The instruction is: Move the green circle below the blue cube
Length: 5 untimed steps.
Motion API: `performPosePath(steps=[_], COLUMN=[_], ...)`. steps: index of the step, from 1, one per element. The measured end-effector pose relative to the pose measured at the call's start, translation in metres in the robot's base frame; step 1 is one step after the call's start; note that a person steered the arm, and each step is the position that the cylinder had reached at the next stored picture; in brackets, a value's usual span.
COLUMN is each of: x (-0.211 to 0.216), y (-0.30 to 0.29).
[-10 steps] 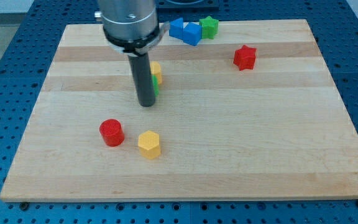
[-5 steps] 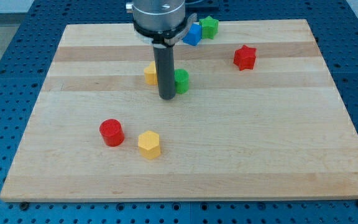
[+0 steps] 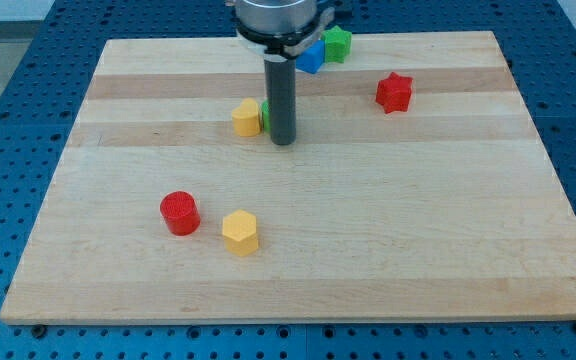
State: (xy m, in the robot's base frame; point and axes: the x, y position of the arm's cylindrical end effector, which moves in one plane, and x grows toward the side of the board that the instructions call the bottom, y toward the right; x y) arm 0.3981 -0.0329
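A pale wooden tabletop [image 3: 368,220] fills the frame. Around its edges lies a blue perforated base [image 3: 8,90], evenly lit.

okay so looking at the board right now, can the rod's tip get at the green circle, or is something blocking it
Probably yes. My tip already stands right against the green circle, which shows only as a sliver between the rod and the yellow block on the view's left. Nothing lies between them, though actual contact is hidden.

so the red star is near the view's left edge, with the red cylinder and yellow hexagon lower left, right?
Not quite: the red star sits toward the view's right, near the top, as the camera view shows. The red cylinder and yellow hexagon are indeed lower left. My tip is by the yellow block, mostly hiding the green circle.
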Motion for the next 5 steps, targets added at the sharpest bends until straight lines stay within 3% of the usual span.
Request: performPosePath(steps=[5], x=[-0.059], y=[-0.015])
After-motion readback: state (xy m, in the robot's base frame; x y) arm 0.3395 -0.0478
